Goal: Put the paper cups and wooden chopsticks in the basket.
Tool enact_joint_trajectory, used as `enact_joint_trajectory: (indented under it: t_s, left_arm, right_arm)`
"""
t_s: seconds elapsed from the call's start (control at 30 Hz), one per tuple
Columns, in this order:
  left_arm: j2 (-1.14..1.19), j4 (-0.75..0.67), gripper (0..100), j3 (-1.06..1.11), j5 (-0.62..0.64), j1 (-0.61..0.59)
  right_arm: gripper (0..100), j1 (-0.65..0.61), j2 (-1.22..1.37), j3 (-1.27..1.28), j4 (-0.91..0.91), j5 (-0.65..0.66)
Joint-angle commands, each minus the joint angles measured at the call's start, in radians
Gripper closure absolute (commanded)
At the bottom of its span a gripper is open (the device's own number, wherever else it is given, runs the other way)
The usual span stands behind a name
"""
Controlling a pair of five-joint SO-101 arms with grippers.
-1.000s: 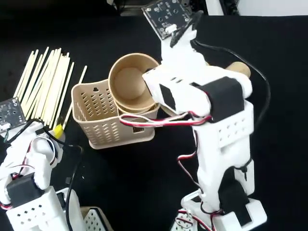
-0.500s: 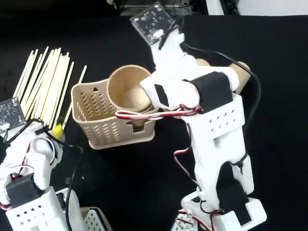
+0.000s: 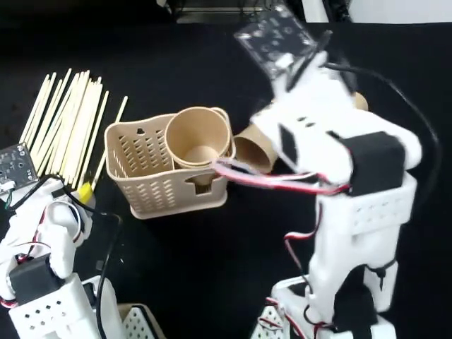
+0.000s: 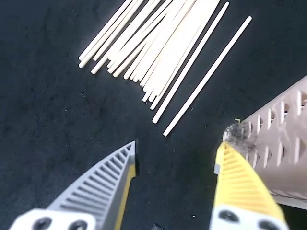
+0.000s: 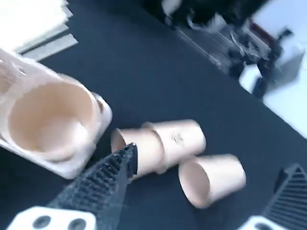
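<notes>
Three paper cups [image 5: 213,179] lie beside the basket [image 5: 72,167], chopsticks [image 4: 158,52] near the left hand [image 4: 177,146].

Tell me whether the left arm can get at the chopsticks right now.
Probably yes: the left gripper is open, the chopsticks lie loose ahead, the basket off to one side.

Pretty much all matt stuff on my feed right now

From here the table [image 3: 176,56] reads as flat black matt with faint specks. The basket [image 3: 152,180] is smooth beige plastic, the paper cups [image 3: 198,134] are dull brown paper, and the wooden chopsticks [image 3: 67,127] by the table's left edge are pale bare wood. My left gripper [image 4: 178,146] is ribbed grey and yellow plastic, the right gripper [image 5: 213,158] ribbed black plastic.
</notes>
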Motion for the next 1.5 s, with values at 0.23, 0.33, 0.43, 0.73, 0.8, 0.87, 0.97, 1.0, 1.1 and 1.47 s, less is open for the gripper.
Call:
enact_joint_trajectory:
  t_s: [0.23, 0.33, 0.43, 0.73, 0.8, 0.87, 0.97, 1.0, 1.1, 1.47]
  left_arm:
    - [-0.006, -0.020, 74, -0.004, 0.000, -0.010]
    - [-0.006, -0.020, 74, -0.004, 0.000, -0.010]
    - [-0.006, -0.020, 74, -0.004, 0.000, -0.010]
    - [-0.006, -0.020, 74, -0.004, 0.000, -0.010]
    - [-0.006, -0.020, 74, -0.004, 0.000, -0.010]
    - [-0.006, -0.020, 74, -0.004, 0.000, -0.010]
    - [-0.006, -0.020, 74, -0.004, 0.000, -0.010]
    - [-0.006, -0.020, 74, -0.004, 0.000, -0.010]
    - [-0.006, -0.020, 74, -0.004, 0.000, -0.010]
    - [-0.006, -0.020, 74, -0.004, 0.000, -0.010]
  right_arm:
    - [55.0, 0.161, -0.289, 1.050, -0.546, 0.239]
    - [54.9, 0.164, -0.344, 1.244, -0.678, 0.245]
    - [54.9, 0.158, -0.346, 1.356, -0.776, 0.245]
    - [55.2, 0.141, -0.249, 1.452, -1.011, 0.233]
    - [55.2, 0.141, -0.226, 1.442, -1.042, 0.190]
    - [55.3, 0.141, -0.206, 1.431, -1.068, 0.160]
    - [55.3, 0.141, -0.189, 1.425, -1.115, 0.126]
    - [55.3, 0.141, -0.189, 1.431, -1.142, 0.117]
    - [55.3, 0.141, -0.188, 1.435, -1.188, 0.115]
    - [55.4, 0.143, -0.188, 1.435, -1.267, 0.121]
